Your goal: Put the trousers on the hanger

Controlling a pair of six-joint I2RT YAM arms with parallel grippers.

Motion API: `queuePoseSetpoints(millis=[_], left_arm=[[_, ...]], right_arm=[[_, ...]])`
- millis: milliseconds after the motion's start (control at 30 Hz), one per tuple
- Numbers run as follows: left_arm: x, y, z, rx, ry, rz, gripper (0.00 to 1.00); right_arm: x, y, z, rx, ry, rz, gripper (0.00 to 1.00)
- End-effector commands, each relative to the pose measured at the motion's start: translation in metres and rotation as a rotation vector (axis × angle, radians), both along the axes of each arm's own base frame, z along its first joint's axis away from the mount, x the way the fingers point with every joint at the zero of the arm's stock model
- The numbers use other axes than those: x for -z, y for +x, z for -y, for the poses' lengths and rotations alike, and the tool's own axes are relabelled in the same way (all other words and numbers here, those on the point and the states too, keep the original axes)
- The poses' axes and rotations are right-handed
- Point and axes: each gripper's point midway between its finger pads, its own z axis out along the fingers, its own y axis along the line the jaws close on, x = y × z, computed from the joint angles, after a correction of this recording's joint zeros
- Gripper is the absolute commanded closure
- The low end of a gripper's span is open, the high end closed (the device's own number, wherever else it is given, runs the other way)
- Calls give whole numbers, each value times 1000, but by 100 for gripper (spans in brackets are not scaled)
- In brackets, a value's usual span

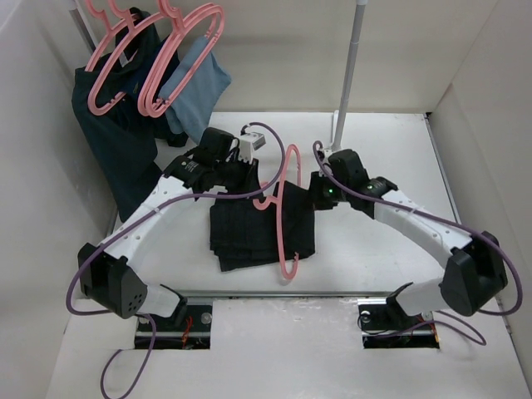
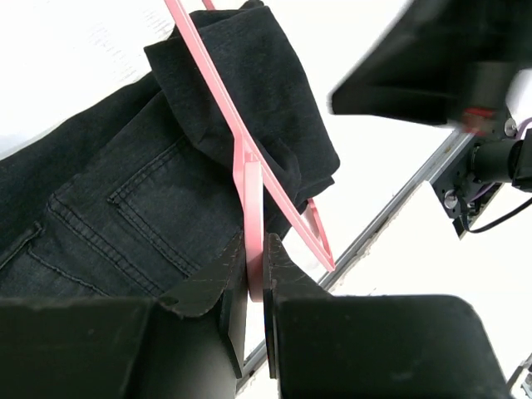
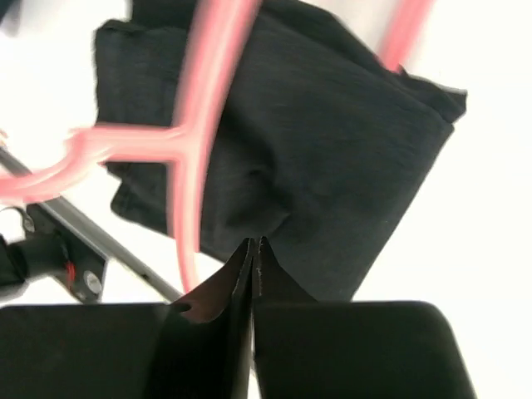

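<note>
now left hand (image 2: 256,253) clamps hanger (image 2: 253,204), right hand (image 3: 253,247) is shut above trousers (image 3: 332,150)

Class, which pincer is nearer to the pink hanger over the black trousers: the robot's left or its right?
Left. The left pincer is clamped on the hanger itself; the right pincer is shut above the trousers beside it, off the plastic.
</note>
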Motion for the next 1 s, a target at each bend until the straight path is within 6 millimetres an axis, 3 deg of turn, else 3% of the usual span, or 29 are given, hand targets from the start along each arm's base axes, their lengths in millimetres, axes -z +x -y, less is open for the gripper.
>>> queuePoseSetpoints(millis=[0,33,100,167,200,300,367,433,500,533,633,767,867,967], left_arm=[[-29,6,12,39,-52,97,100],[-30,3,15,54,-58,94,100],[-30,3,23,75,-68,90,100],[-40,1,33,104,-101,98,100],[-37,-2,37,122,-102,83,100],[-41,-2,47,141,-129,68,100],[-38,-1,50,142,-135,53,100],[-33,0,51,141,-129,42,100],[-34,3,51,135,-129,53,100],[-29,3,49,121,-119,40,100],[-29,7,49,100,-114,49,100],[-25,11,44,69,-85,55,100],[-28,14,43,60,-83,67,100],[-29,12,49,77,-89,63,100]], right_arm=[[25,13,-10,20,93,-64,100],[27,19,-15,19,121,-69,100],[48,28,-29,1,150,-110,100],[48,23,-59,-75,184,-124,100],[65,19,-67,-98,167,-168,100],[74,8,-86,-144,168,-199,100],[84,0,-75,-115,143,-217,100],[70,2,-56,-51,166,-197,97],[69,2,-31,5,168,-187,86],[52,-1,-23,15,185,-158,71],[39,-9,-2,37,114,-131,45],[37,-16,21,48,-7,-117,32],[22,-21,18,19,15,-86,26],[13,-27,-3,-4,69,-79,18]])
